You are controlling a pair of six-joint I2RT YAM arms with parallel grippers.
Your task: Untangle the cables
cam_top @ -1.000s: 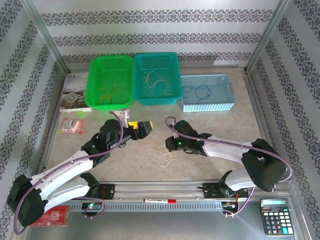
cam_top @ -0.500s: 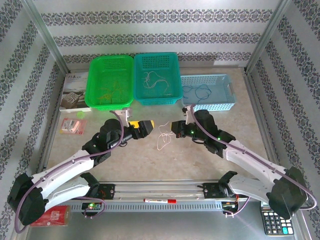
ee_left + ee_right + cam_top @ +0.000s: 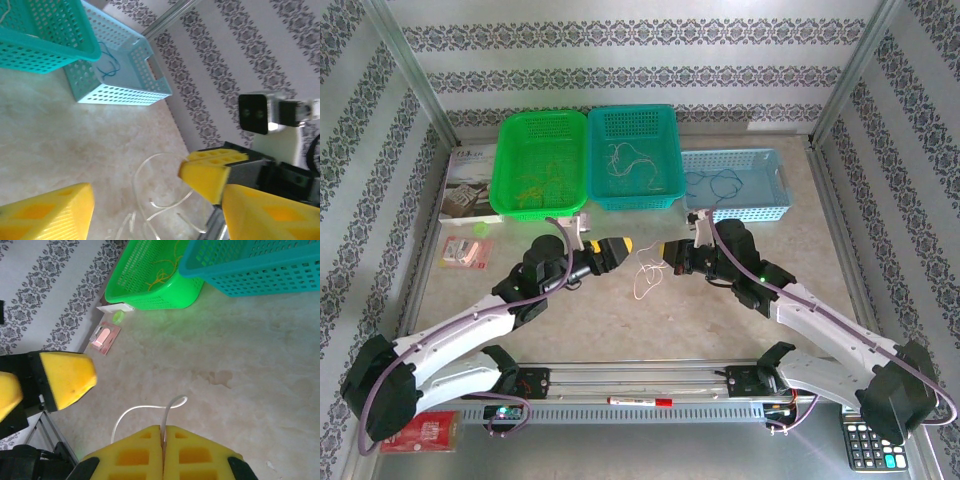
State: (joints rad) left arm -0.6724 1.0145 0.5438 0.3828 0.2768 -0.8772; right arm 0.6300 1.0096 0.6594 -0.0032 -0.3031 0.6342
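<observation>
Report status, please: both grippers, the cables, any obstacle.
Right gripper shut on white cable. Left gripper open, facing it closely. Teal basket behind, apart from both.

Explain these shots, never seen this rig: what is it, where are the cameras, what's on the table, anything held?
Two robot arms bolted at the near edge of a table, each ending in two yellow fingers. One picture looks down from above and behind; the others come from cameras on each wrist. On it: a green basket, a teal basket and a pale blue basket holding thin wires, plus a calculator. The right fingers are shut on a white cable; the left fingers stand open facing it.
</observation>
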